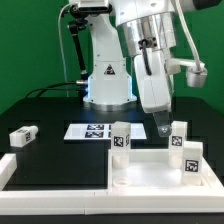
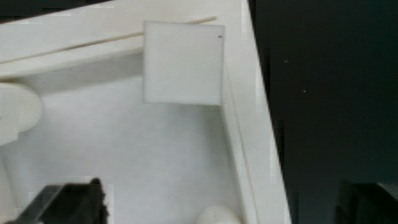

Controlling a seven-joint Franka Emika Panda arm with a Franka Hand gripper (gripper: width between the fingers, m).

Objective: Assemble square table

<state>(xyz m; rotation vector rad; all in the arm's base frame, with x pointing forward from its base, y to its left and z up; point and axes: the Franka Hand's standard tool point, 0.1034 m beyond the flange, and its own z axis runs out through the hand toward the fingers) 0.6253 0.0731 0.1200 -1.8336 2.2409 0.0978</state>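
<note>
Nearest rail: white border rail (image 1: 60,190) along the front of the black counter (image 1: 50,120), with more rails walling the corner on the exterior view's right.
Table top: one white square top (image 1: 150,168), rimmed, lying flat in that corner against the rails.
Legs on the top: three white tagged legs stand upright on it; one at its near corner on the exterior view's right (image 1: 190,158), one at its left corner (image 1: 121,138), one at the back (image 1: 179,133).
Loose leg: one leg (image 1: 23,136) lies on its side, well apart, toward the exterior view's left.
Leg count: four in all, three placed, one to go.
End effector: (image 1: 163,126) hangs low over the top beside the back leg, fingers spread, holding nothing; the wrist view shows a white leg (image 2: 182,64) just ahead of it, not clamped.
Marker board: one flat tagged sheet (image 1: 88,131) behind the top.
Step in hand: likely letting go of the third leg.
Next move: probably rise clear, cross to the upright leg at the top's left corner, and grip it.
</note>
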